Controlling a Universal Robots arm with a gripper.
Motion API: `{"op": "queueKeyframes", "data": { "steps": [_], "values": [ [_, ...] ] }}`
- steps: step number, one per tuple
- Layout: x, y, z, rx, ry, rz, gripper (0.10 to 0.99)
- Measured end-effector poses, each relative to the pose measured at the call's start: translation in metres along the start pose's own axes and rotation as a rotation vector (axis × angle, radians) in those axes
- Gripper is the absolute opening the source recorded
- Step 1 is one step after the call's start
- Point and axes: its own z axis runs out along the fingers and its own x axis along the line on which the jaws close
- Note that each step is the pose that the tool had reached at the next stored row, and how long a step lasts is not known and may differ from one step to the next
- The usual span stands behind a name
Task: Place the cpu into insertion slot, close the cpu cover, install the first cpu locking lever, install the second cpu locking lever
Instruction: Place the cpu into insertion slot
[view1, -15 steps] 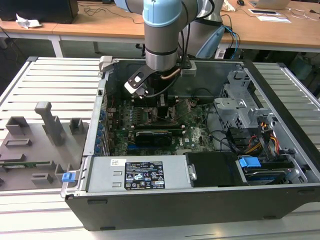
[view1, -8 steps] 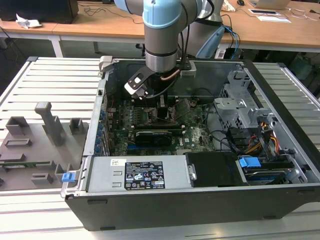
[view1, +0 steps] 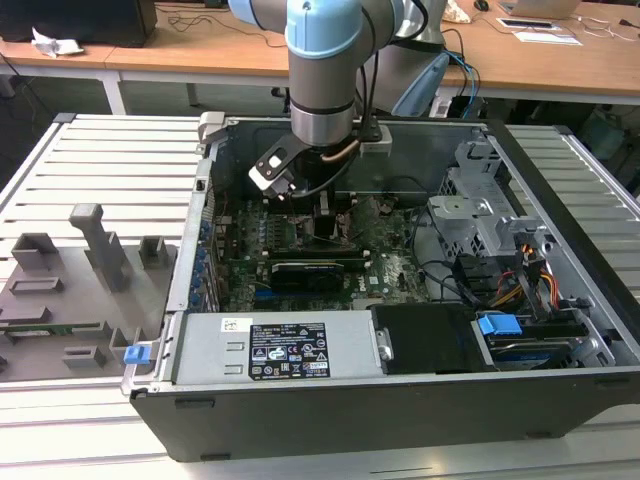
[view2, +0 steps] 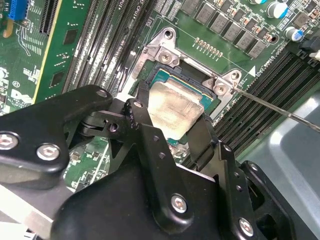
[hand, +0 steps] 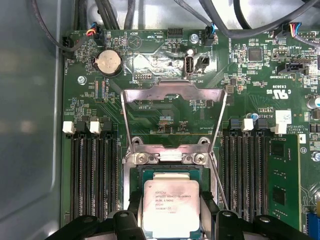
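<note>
Grey metal makes the walls of the open computer case (view1: 400, 430). In the exterior view one blue and grey arm (view1: 322, 60) hangs down into it from 12 o'clock. Its gripper (view1: 325, 212) is low over the green motherboard (view1: 390, 265), near the middle of the case, because that is where the chip has to go. One grey tray (view1: 60, 300) with holders sits outside the case at 9 o'clock, the exterior view's left. In the second wrist view the cpu (view2: 175, 110) is held just above its slot, shiny side up, with a thin green edge showing around it. Two black fingers (view2: 145, 130) hug it, one on each side, touching its edges, so the gripper looks closed on the cpu. I think they hold it by the sides so its bottom can sit down flat. One thin locking lever (view2: 280, 111) sticks out to the side, away from the slot, so it is not in the way. Two shiny screws (view2: 165, 57) sit at the corners beside the slot. In the first wrist view one cpu cover (hand: 172, 92) stands up open just behind the cpu, and you can see the board through its big window. It is up so the chip can go in under it.
</note>
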Motion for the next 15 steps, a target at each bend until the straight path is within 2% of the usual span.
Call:
{"op": "queueKeyframes", "data": {
  "steps": [15],
  "values": [
    [-0.0002, 0.0001, 0.0008, 0.000, -0.0015, 0.000, 0.541]
  ]
}}
